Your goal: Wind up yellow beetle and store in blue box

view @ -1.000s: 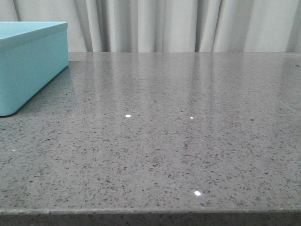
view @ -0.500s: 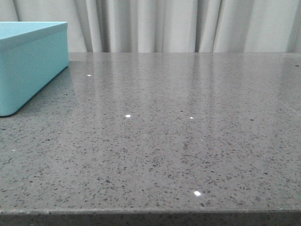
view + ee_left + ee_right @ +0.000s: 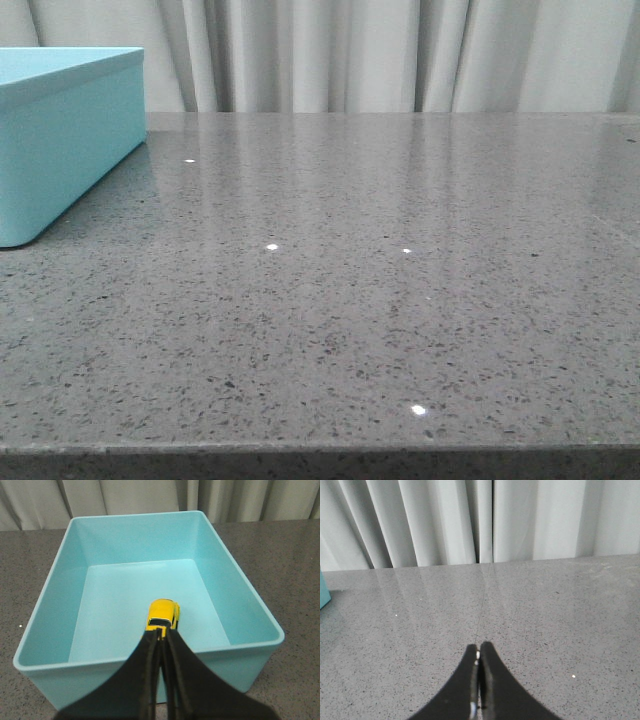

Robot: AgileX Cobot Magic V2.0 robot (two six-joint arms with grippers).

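Inside the blue box [image 3: 125, 575], on its floor near the wall closest to the left wrist camera, we find the yellow beetle [image 3: 163, 614] sitting on its wheels, touching no wall as far as we can tell. Our reading is that the storing step is done, or all but done: the car lies in the box and nothing holds it. Whether it was wound we cannot say from these views.

Our left pincer [image 3: 161, 636] hangs above the box, tips pressed together with nothing between them; in the wrist view they overlap the car's near end, but we judge them to be above it, not on it. Our right pincer [image 3: 478, 652] is likewise closed and empty, poised above the bare grey table [image 3: 560, 610], pointing toward the curtain [image 3: 480, 520] and well apart from the box.

From the front we see only a corner of the box at the table's left side, with neither arm showing. What remains, in our judgement, is at most drawing the left arm away.
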